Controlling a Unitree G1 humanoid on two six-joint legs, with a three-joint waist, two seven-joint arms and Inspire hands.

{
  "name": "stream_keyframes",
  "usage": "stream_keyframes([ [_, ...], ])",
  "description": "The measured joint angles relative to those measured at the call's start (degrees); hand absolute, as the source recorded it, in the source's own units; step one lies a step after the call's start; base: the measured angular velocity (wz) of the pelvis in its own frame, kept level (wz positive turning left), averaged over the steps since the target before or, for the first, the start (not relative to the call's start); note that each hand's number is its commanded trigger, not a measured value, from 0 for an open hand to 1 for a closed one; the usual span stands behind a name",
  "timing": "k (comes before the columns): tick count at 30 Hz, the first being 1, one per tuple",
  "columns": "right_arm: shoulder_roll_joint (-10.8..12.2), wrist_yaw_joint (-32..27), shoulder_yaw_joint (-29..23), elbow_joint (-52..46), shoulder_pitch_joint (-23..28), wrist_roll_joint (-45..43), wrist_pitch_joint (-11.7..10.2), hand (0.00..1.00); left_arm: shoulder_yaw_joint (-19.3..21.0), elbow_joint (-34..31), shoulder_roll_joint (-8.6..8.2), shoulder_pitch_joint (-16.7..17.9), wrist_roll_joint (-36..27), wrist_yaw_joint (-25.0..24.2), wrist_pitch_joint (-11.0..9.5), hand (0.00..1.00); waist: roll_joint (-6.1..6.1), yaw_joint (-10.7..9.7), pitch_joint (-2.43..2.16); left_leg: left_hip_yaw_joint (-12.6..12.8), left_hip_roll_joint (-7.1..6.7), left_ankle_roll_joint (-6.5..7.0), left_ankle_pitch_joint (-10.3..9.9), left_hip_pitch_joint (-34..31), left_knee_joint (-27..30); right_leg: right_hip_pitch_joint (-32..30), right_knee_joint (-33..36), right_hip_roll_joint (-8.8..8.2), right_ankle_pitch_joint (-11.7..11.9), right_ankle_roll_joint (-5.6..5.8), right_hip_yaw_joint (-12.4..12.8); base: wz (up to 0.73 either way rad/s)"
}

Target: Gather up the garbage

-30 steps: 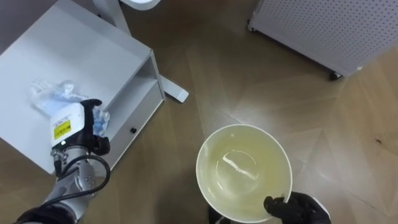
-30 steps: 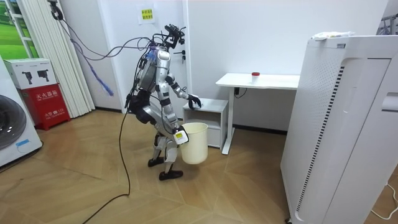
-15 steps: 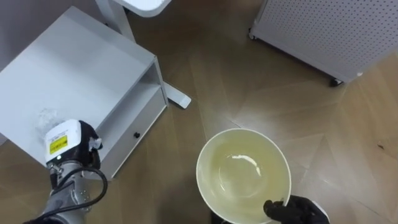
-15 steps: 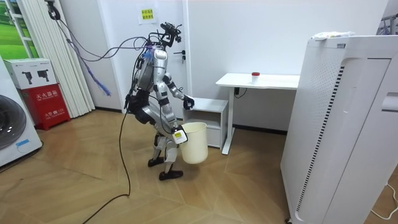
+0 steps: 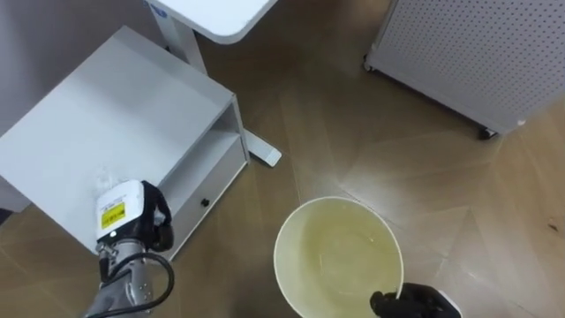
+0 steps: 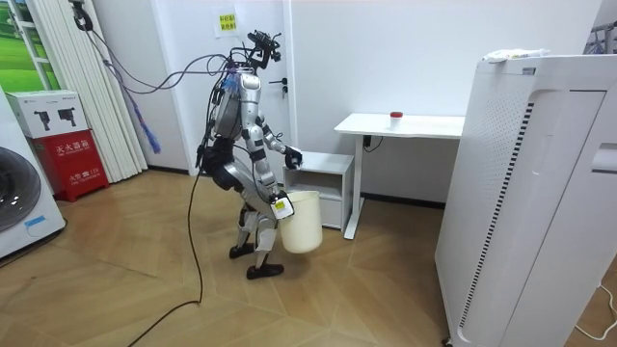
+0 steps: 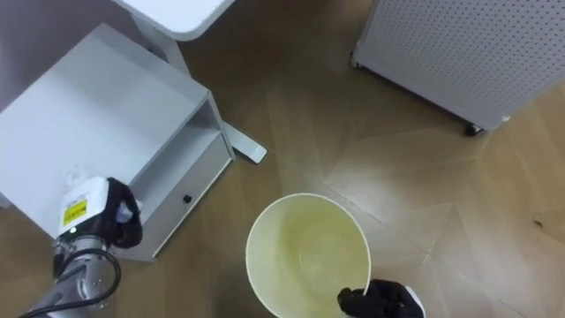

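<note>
Left eye view: right hand (image 5: 415, 303) grips bucket (image 5: 300, 256) — left hand (image 5: 132, 216) at cabinet (image 5: 115, 97).

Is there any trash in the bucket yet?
No, the bucket, held at its rim by the right hand, shows a bare pale inside.

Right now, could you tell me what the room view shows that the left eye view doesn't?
Room view: a washing machine, a red box, a small red thing on the desk. Left eye view: the inside of the bucket, the drawer knob of the cabinet. Both: bucket, cabinet, desk, and the right robot hand on the bucket's rim.
</note>
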Motion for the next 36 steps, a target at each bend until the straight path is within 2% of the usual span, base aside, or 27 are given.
stream_keyframes([
  [3,0.42,0.58,0.68,0.54,0.31,0.01,-0.99,1.00,-0.21,-4.76,-1.56,1.90,0.25,1.46,-2.83,1.00,0.08,0.68,-0.03,0.61,-0.07,0.02,0.07,2.43,-1.60,1.77,-0.99,-0.12,0.01,0.05,0.29,-0.06],
  [6,0.98,1.20,2.11,0.52,0.81,0.26,-1.11,1.00,-4.26,-7.16,-3.08,4.47,-0.89,1.58,-4.58,1.00,0.03,0.67,-0.08,1.51,-0.83,0.10,0.84,5.37,-4.54,4.02,-2.54,-0.52,0.11,0.24,0.52,-0.02],
  [8,1.56,2.07,2.72,0.50,1.01,0.06,-1.61,1.00,-6.30,-7.94,-5.54,6.02,-2.49,1.05,-6.00,1.00,0.04,0.81,-0.10,1.71,-1.03,0.14,1.55,7.22,-6.62,5.46,-3.75,-0.85,0.14,0.41,0.56,0.08],
  [12,3.03,3.72,2.98,0.56,1.87,-2.01,-1.65,1.00,-6.72,-8.52,-8.59,8.35,-3.13,-1.11,-8.31,1.00,-0.09,0.89,-0.21,1.74,-1.80,0.00,2.34,9.58,-8.72,7.59,-5.23,-0.94,0.27,0.62,0.63,0.03],
  [14,3.85,5.33,3.04,0.50,3.09,-2.34,-1.65,1.00,-7.72,-10.82,-9.54,11.42,-5.02,-2.73,-9.93,1.00,-0.06,0.97,-0.59,1.81,-1.88,-0.03,2.56,10.98,-9.63,8.87,-6.07,-0.84,0.38,0.73,0.74,0.00],
  [15,3.92,5.96,3.06,0.50,3.52,-2.43,-1.65,1.00,-8.05,-11.42,-9.78,12.31,-5.81,-3.36,-10.46,1.00,-0.01,1.01,-0.97,1.81,-1.88,-0.03,2.56,11.05,-9.73,8.96,-6.23,-0.83,0.38,0.73,0.72,0.00],
  [16,4.04,6.73,3.20,0.51,4.16,-2.76,-1.70,1.00,-8.85,-11.84,-10.24,13.58,-7.82,-4.43,-11.37,1.00,0.03,1.11,-1.58,1.79,-1.89,-0.02,2.56,11.14,-9.81,9.06,-6.49,-0.82,0.42,0.80,0.66,0.00],
  [17,4.03,7.19,3.29,0.49,4.45,-3.06,-2.11,1.00,-9.10,-11.85,-10.66,14.38,-9.59,-6.03,-11.69,1.00,-0.06,1.09,-1.78,1.73,-1.88,0.00,2.58,11.30,-9.82,9.32,-6.69,-0.80,0.49,0.90,0.61,0.00],
  [20,4.05,8.32,3.16,0.47,4.96,-3.31,-2.13,1.00,-9.62,-11.81,-11.79,15.98,-13.94,-10.69,-11.73,1.00,-0.28,1.11,-1.94,1.83,-1.87,0.16,2.67,12.13,-10.40,10.22,-7.05,-0.87,0.68,1.13,0.69,0.00],
  [24,4.24,8.96,2.88,1.42,5.14,-4.17,-2.10,1.00,-11.32,-11.29,-12.04,17.86,-18.41,-17.76,-11.75,1.00,-0.68,1.35,-2.11,2.81,-1.91,0.63,3.03,13.65,-11.63,11.19,-7.87,-0.95,1.28,1.55,1.48,-0.08],
  [28,4.44,9.85,2.88,1.48,5.01,-4.37,-2.08,1.00,-15.48,-8.31,-11.85,18.37,-24.52,-26.52,-11.64,1.00,-1.54,1.14,-2.17,3.72,-1.95,0.98,3.25,13.86,-11.87,11.03,-8.13,-1.05,1.89,1.81,2.19,-0.08],
  [32,5.36,9.86,2.86,1.49,5.03,-4.87,-2.08,1.00,-16.79,-5.89,-11.72,18.70,-25.26,-34.18,-11.19,1.00,-2.78,1.02,-2.13,4.06,-1.83,1.01,3.24,13.75,-11.69,10.79,-8.21,-0.88,2.32,1.87,2.57,-0.07],
  [34,5.34,10.13,2.85,1.51,5.05,-5.46,-2.08,1.00,-16.88,-5.88,-11.72,18.79,-25.25,-36.52,-10.87,1.00,-2.89,1.06,-2.15,4.04,-1.80,1.06,3.21,13.71,-11.65,10.84,-8.33,-0.84,2.44,1.92,2.56,0.00],
  [35,5.33,10.30,2.75,1.50,5.04,-6.27,-2.08,1.00,-16.85,-5.88,-11.72,18.81,-25.25,-38.05,-10.75,0.44,-2.88,1.08,-2.15,4.05,-1.80,1.06,3.22,13.72,-11.68,10.88,-8.49,-0.81,2.58,1.95,2.56,0.00],
  [36,5.33,10.36,2.72,1.49,5.04,-6.62,-2.10,1.00,-16.81,-5.89,-11.73,18.80,-25.25,-38.69,-10.65,0.00,-2.88,1.08,-2.15,4.05,-1.79,1.07,3.22,13.72,-11.71,10.89,-8.59,-0.79,2.65,1.94,2.57,-0.05],
])
